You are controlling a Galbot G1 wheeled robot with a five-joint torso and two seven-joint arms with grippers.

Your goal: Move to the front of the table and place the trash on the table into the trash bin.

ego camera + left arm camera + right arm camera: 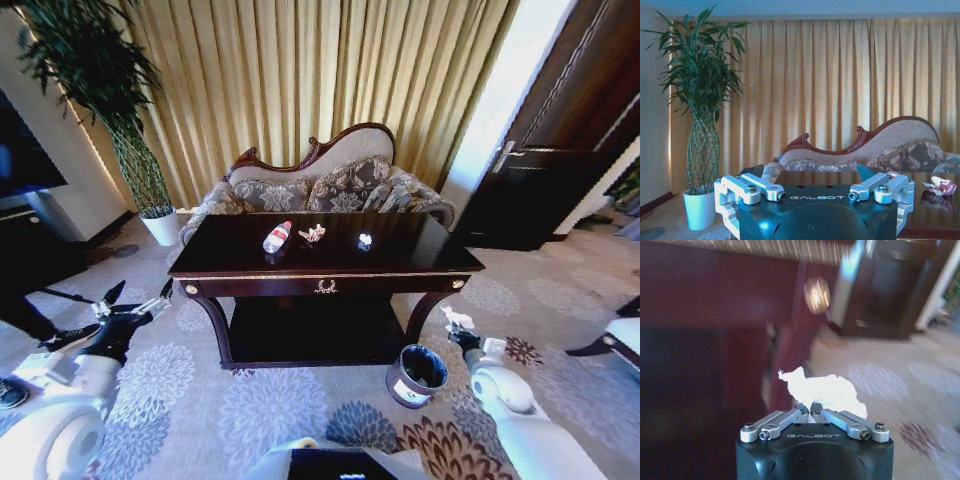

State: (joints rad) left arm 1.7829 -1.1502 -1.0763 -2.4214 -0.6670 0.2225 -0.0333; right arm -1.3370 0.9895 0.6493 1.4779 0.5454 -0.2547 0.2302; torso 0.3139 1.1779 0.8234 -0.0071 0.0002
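Note:
The dark table (430, 262) stands ahead with trash on top: a clear bottle (276, 237) with a red label, a crumpled paper (313, 233) and a small wrapper bit (365, 241). My right gripper (459, 330) hangs by the table's front right leg, just above and right of the trash bin (417, 375). In the right wrist view that gripper (810, 411) is shut on a white crumpled paper (822, 391). My left gripper (135, 300) is held open off the table's left front corner. The left wrist view shows it (810, 175) empty, with a crumpled paper (940, 186) on the tabletop beyond.
A patterned sofa (330, 185) sits behind the table, before tan curtains. A tall plant in a white pot (160, 226) stands at the back left. A dark door (560, 150) is at the right, and a white seat edge (622, 335) is at the far right. Patterned carpet covers the floor.

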